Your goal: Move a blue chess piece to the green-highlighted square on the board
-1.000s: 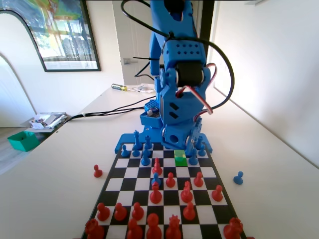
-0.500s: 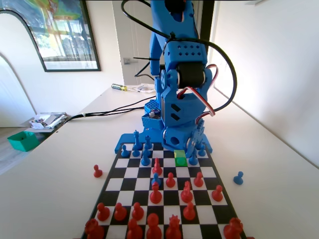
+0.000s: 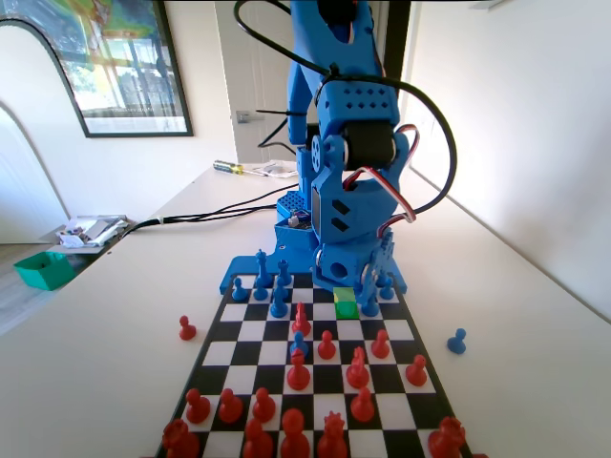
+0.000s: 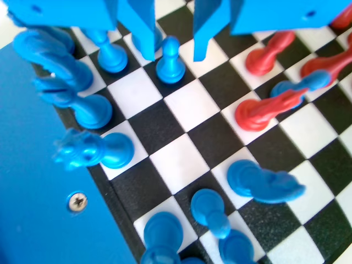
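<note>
- The pale tabletop point(image 3: 115, 324) carries the flat black-and-white chequered chessboard point(image 3: 250, 329), with one small red pawn point(image 3: 187, 328) standing off the board to its left in the fixed view and one small blue pawn point(image 3: 457, 341) off it to the right.
- The blue robot arm point(image 3: 344, 143) rises at the far end of the board in the fixed view and bends down over the far right rows.
- The bright green-highlighted square point(image 3: 346, 309) lies near the far right of the board in the fixed view, with a small pawn standing on it; a paler yellow-green square point(image 3: 345, 295) touches its far side.
- Red plastic pieces point(image 3: 298, 372) fill the near half of the board in the fixed view; taller blue pieces point(image 3: 278, 301) stand along the far rows.
- In the wrist view the jaws of the blue two-finger gripper point(image 4: 174, 54) stand apart, released, one on each side of the small blue plastic pawn with round head and flared base point(image 4: 170, 65).
- That pawn sits upright on a dark square, between the jaw tips; whether either tip touches it cannot be told.
</note>
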